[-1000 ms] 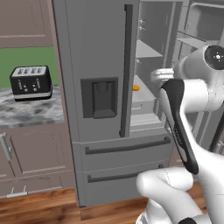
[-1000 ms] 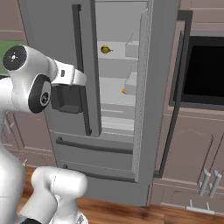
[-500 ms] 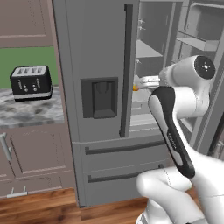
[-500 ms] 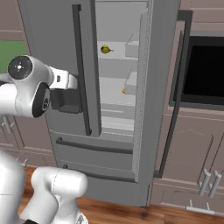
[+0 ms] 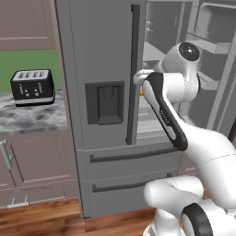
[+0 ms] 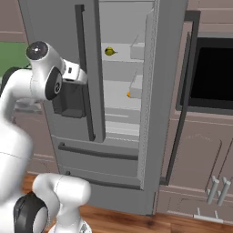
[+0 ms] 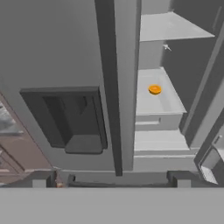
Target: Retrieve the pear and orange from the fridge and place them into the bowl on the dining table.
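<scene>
The small round bright orange fruit (image 7: 154,89) sits on a pale middle shelf inside the tall grey French-door fridge (image 5: 106,69), whose right-hand door stands swung open; the small yellow-green pear (image 6: 109,51) rests alone on the shelf above it, well apart from the orange. The fridge's left door, with its long dark vertical handle (image 7: 109,87) and dark dispenser recess (image 5: 105,103), is shut and stands between the arm and part of the opening. The two-finger gripper (image 7: 111,177) hangs outside the compartment, level with the dispenser, jaws spread as wide as they go and holding nothing. The step in hand looks to be the reach for the orange. To do it well, I would swing the hand rightward past the closed door's edge first, then go in level above the shelf, keeping the open fingers clear of the shelf lip and the door bins, and centre them on either side of the fruit before closing.
</scene>
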